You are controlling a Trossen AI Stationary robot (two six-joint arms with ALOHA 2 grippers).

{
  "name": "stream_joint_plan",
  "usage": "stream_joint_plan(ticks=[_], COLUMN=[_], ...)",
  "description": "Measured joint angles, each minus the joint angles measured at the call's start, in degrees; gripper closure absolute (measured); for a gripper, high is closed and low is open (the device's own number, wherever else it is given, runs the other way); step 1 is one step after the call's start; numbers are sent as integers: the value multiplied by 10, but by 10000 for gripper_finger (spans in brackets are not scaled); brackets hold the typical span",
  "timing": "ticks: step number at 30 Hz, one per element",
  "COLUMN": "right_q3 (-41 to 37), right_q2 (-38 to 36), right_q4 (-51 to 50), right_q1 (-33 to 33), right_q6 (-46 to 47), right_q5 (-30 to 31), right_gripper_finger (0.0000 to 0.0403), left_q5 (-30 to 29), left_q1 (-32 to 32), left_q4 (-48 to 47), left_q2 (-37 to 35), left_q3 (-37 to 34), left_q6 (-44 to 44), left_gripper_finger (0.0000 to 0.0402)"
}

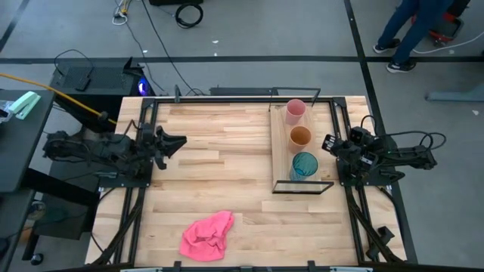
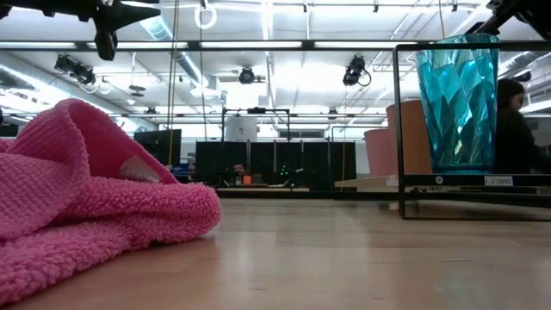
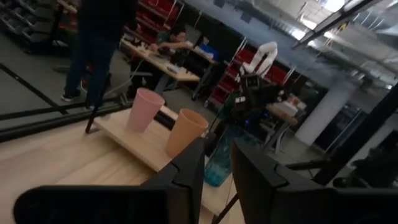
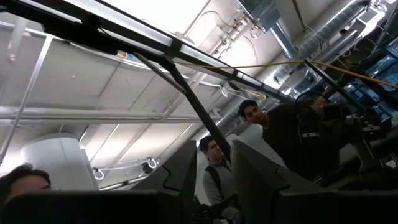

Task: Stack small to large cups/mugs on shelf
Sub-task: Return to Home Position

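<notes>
Three tumblers stand upright in a row on the light-wood shelf (image 1: 281,151) at the table's right: pink (image 1: 295,111) farthest, orange (image 1: 300,137) in the middle, translucent teal (image 1: 304,165) nearest. In the low view the teal one (image 2: 456,95) stands in front of the orange (image 2: 409,138) and pink (image 2: 377,151) ones. My left gripper (image 1: 180,141) hangs open and empty over the table's left part, pointing toward the shelf. My right gripper (image 1: 330,143) is open and empty just right of the shelf, beside the orange tumbler, tipped upward.
A crumpled pink cloth (image 1: 207,236) lies near the table's front edge, left of centre. The shelf's thin black wire frame (image 1: 304,187) rises around the board. Bare plank tabletop (image 1: 219,166) lies between my left gripper and the shelf. People stand beyond the table.
</notes>
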Motion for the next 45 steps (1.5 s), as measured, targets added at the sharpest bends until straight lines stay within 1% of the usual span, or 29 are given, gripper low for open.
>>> stream_joint_plan(ticks=[4,11,18,25,27,29,32,34,37,40,45], right_q3=[0,0,0,0,0,0,0,0,0,0,0], right_q2=[0,0,0,0,0,0,0,0,0,0,0], right_q4=[0,0,0,0,0,0,0,-1,-3,-25,-116], right_q1=[0,0,0,0,0,0,0,0,0,0,0], right_q6=[0,1,0,-5,-7,-9,-6,-1,0,-8,-46], right_q5=[-2,-4,-4,-4,-4,-4,-4,-4,-4,-14,-21], right_gripper_finger=[295,295,295,295,295,295,295,295,295,295,295], left_q5=[-3,-4,-10,-10,-9,-9,2,13,15,21,32], left_q1=[0,0,0,0,0,0,0,0,0,0,-1], left_q4=[3,4,-42,-40,2,68,178,215,204,204,162], left_q2=[-20,-83,-87,-68,-61,-61,-79,-93,-106,-108,-106], left_q3=[0,0,0,-1,-24,-63,-114,-133,-159,-171,-172], left_q6=[11,45,27,13,14,28,60,72,63,58,63], left_gripper_finger=[319,311,317,315,312,311,313,315,319,317,311])
